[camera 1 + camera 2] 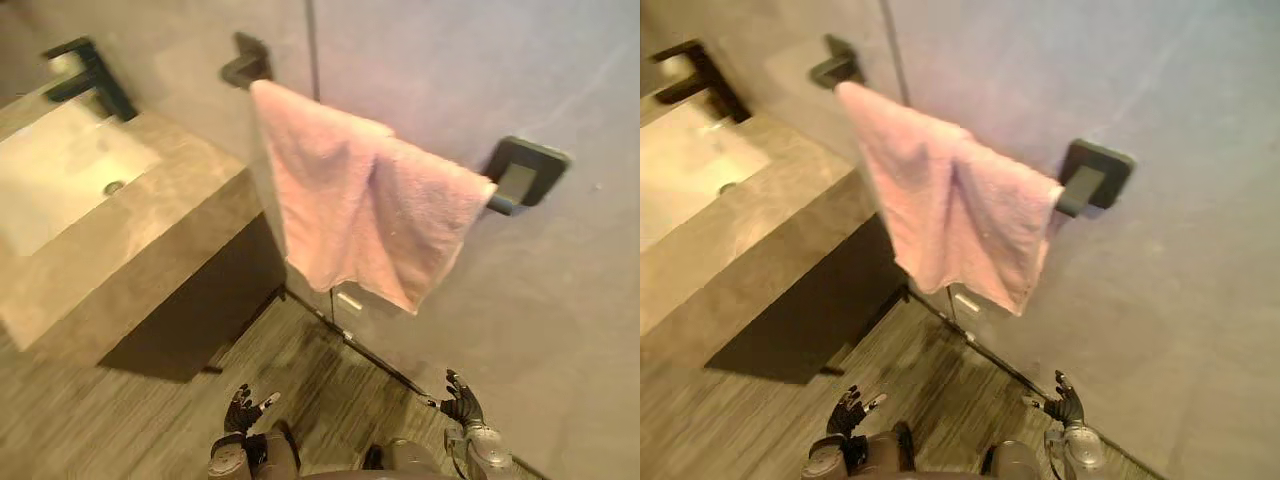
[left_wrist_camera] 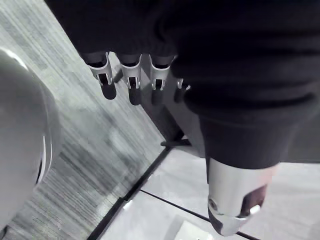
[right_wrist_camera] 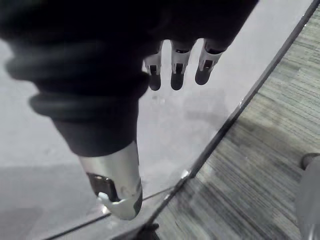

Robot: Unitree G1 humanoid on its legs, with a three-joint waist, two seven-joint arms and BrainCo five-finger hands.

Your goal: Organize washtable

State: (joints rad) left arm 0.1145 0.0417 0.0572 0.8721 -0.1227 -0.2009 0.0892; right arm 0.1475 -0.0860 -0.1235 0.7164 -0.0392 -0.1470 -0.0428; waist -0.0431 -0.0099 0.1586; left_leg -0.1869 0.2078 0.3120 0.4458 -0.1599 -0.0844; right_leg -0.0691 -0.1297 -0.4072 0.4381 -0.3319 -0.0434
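Observation:
A pink towel [image 1: 355, 205] hangs folded over a black wall bar [image 1: 520, 180], its lower corner drooping toward the floor. To its left stands the stone washtable [image 1: 150, 230] with a pale sink basin [image 1: 60, 170] and a black tap [image 1: 90, 80]. My left hand [image 1: 243, 408] hangs low over the wood-look floor, fingers relaxed and holding nothing. My right hand [image 1: 462, 400] hangs low near the wall, also open and empty. In the wrist views the left hand's fingers [image 2: 131, 82] and the right hand's fingers [image 3: 176, 67] point straight, with nothing between them.
The grey wall [image 1: 560, 300] runs close on the right, meeting the floor at a dark baseboard line [image 1: 350, 340]. A dark recess [image 1: 210, 300] lies under the washtable. Striped floor [image 1: 120, 420] stretches between me and the counter.

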